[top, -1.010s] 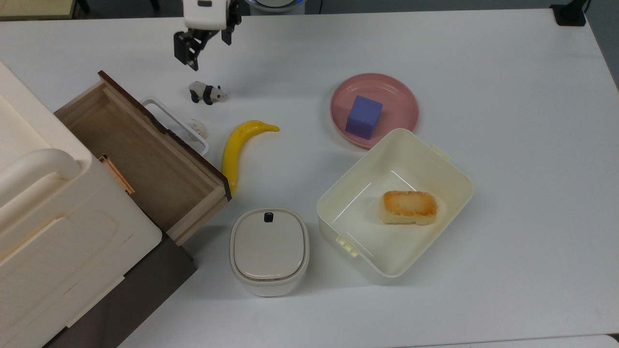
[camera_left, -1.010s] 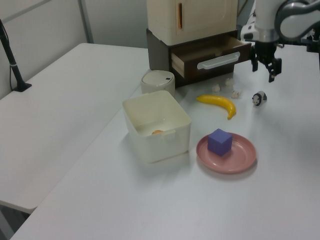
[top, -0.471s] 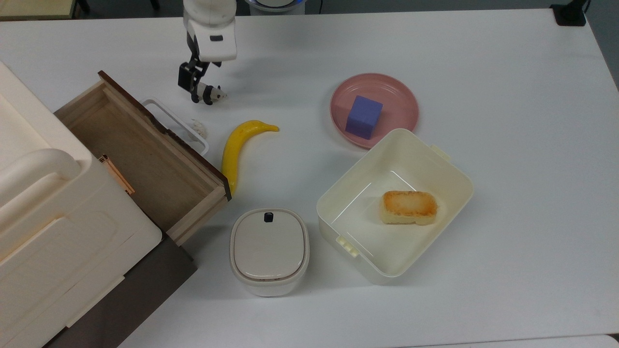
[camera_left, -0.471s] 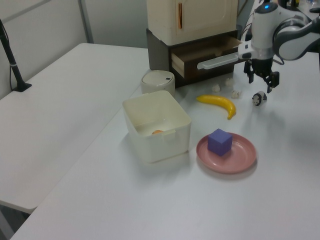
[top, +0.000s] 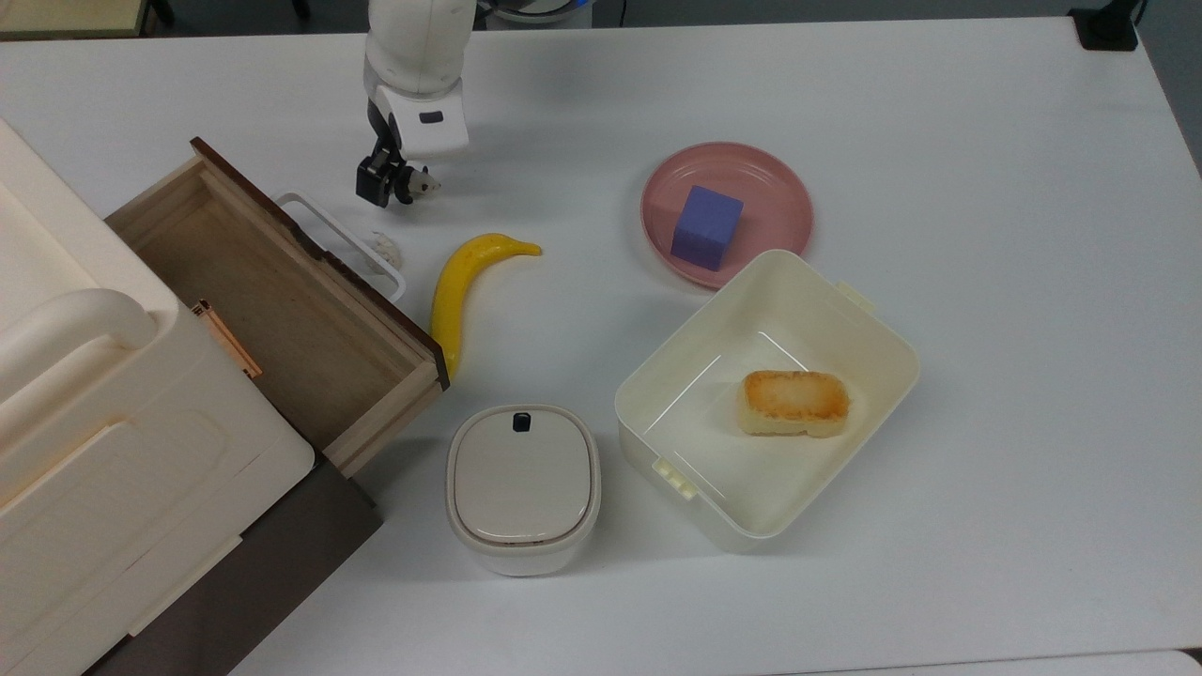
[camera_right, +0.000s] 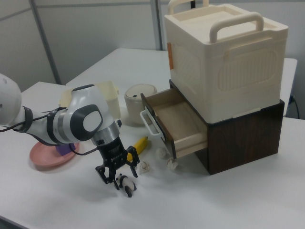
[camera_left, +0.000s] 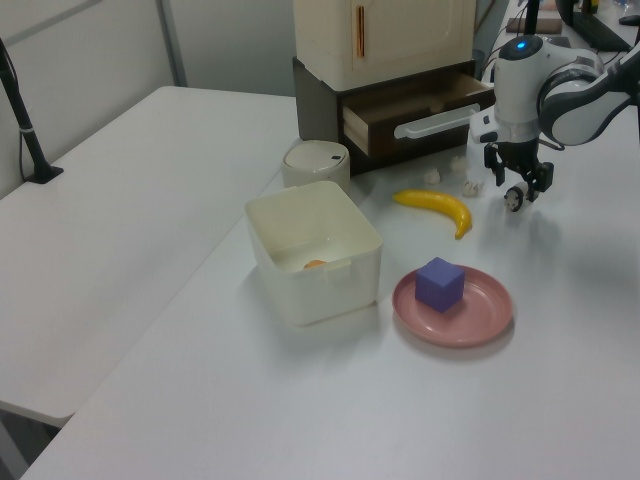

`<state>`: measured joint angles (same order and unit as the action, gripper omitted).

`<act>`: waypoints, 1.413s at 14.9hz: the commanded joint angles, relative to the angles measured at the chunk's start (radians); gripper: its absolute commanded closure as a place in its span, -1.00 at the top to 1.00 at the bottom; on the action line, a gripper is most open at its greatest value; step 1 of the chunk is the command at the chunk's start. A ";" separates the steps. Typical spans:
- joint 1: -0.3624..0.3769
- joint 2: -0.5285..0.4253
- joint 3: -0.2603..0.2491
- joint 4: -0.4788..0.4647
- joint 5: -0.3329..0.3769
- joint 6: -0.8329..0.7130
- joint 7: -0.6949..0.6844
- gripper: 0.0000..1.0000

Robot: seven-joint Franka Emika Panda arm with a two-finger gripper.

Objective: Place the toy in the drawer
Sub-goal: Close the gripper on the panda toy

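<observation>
Over on the top view's left, the drawer (top: 282, 300) is pulled out of the cream cabinet (top: 103, 441) and sits open, light wood inside, dark front panel with the white loop handle (top: 343, 246) facing the worktop (top: 986, 235). Nothing in it as far as I can see.

Moving right from the handle, the gripper (top: 387, 185) is right down at the toy (top: 420, 183), so low it's basically at worktop level. The jaws look spread, one finger either side of the little panda's body and not yet clenched on it; in the right view (camera_right: 116, 175) the toy (camera_right: 126, 183) stands between and just under the fingertips. So the panda is directly below the jaws, still standing on the worktop, near the drawer front but outside it.

Its long axis runs roughly left-right in the top view, head poking out to the right of the fingers. Tiny thing, black and white, four stubby legs, way smaller than the banana (top: 462, 286) just below it.

My guess: the next bit is simply squeezing across the body, then lifting and carrying it left over the front panel.
</observation>
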<state>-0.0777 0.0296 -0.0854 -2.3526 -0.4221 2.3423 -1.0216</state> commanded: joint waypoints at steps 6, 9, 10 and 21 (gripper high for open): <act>0.009 -0.069 -0.010 -0.002 -0.006 -0.015 0.008 0.13; 0.009 -0.069 -0.010 -0.002 -0.006 -0.041 0.002 0.09; 0.009 -0.069 -0.010 -0.002 -0.006 -0.043 0.002 0.06; 0.006 -0.046 -0.010 -0.005 -0.006 -0.063 0.017 -0.41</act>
<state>-0.0780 -0.0068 -0.0870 -2.3502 -0.4221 2.2950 -1.0179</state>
